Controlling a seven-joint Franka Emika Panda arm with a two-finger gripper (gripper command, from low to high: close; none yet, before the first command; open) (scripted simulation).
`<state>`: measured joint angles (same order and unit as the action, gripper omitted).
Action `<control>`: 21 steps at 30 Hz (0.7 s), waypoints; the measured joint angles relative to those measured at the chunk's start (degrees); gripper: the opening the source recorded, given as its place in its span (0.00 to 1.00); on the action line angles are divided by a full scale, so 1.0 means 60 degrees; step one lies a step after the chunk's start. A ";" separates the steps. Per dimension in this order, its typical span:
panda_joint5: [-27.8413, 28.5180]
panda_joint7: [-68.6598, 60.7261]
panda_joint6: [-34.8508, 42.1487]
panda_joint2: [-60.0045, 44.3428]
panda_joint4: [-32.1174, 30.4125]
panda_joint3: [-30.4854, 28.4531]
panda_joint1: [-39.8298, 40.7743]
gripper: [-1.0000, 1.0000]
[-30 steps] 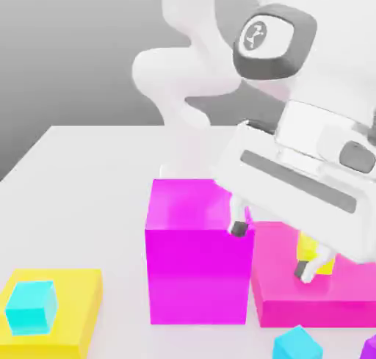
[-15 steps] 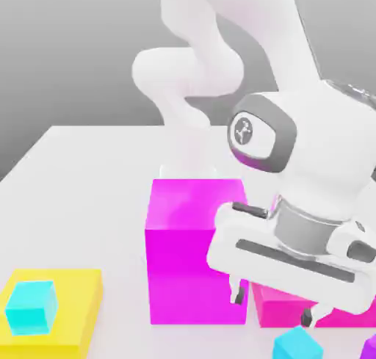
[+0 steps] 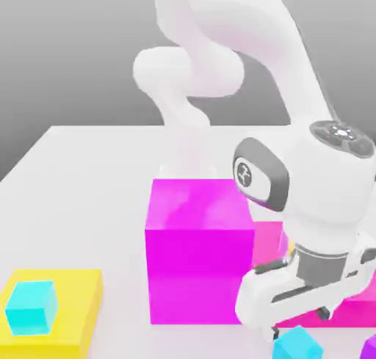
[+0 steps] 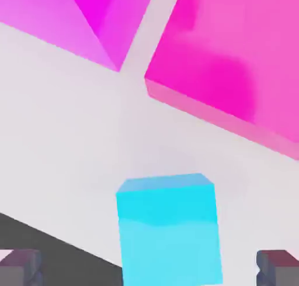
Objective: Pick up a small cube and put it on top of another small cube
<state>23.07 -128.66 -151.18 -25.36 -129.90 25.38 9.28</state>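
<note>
While your claw [image 4: 153, 266] hangs wide over the small cube [image 4: 168, 229] near the big magenta block [image 3: 197, 258], nothing is grasped; lifting and stacking remain.

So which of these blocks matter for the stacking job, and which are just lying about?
For the job:
- cyan cube between the open pincer fingers
- second cyan cube, on the yellow slab

Lying about:
- big magenta block
- flat pink slab

Bare table around the small cube [image 4: 168, 229]; magenta block [image 3: 197, 258] and pink slab [image 4: 233, 57] nearby (apart)
</note>
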 joint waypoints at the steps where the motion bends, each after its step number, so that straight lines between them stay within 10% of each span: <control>1: 0.0220 0.0100 -0.0219 -0.0307 0.0082 -0.0194 -0.0153 0.50; 2: 0.0449 0.0240 -0.0454 -0.0635 0.0169 -0.0419 -0.0327 0.50; 3: 0.0653 0.0382 -0.0683 -0.0947 0.0252 -0.0643 -0.0498 0.00; 14: -0.0178 -0.0234 0.0113 0.0133 -0.0022 0.0131 0.0072 0.00; 21: -0.0036 -0.0259 0.1747 -0.0395 0.1844 0.1047 -0.1333 0.00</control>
<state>22.85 -130.22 -140.70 -27.72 -118.84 31.66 1.28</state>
